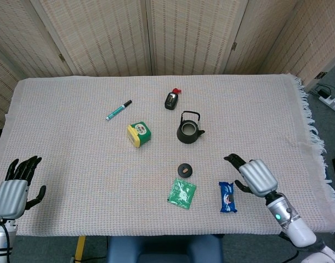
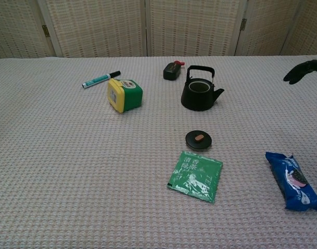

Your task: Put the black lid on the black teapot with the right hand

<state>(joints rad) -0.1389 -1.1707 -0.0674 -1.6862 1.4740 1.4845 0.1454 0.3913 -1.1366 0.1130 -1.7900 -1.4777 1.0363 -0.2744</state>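
Note:
The black teapot stands upright and uncovered near the table's middle, handle raised. Its black lid, with a small brown knob, lies flat on the cloth in front of it. My right hand hovers over the table to the right of the lid, above the blue packet, fingers apart and holding nothing; the chest view shows only its dark fingertips at the right edge. My left hand hangs open at the near left corner, over the table top.
A green sachet lies just in front of the lid, and a blue snack packet to its right. A green-and-yellow box, a teal marker and a small black bottle with a red cap sit further back.

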